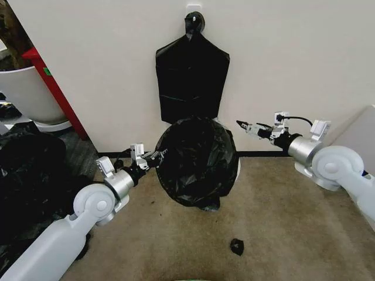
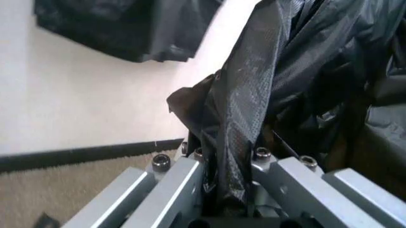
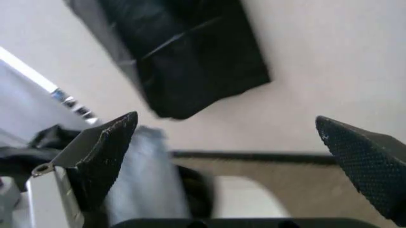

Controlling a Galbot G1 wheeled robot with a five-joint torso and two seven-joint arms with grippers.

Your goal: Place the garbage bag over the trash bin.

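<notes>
The garbage bag is draped over the trash bin on the floor by the wall; only a bit of cream-white rim shows on the robot's right side. L gripper is clamped on the bag's edge at the left side, plastic pinched betw. its fingers; R gripper hangs wide open, holding nothing, just beside the bag's upper right edge and a bit above it; so the uncovered rim lies nearest the R arm.

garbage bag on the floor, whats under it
Under the wrinkly glossy black garbage bag, slivers of the cream-white round trash bin peek out on its right side. The bin's interior and base are covered.
</notes>
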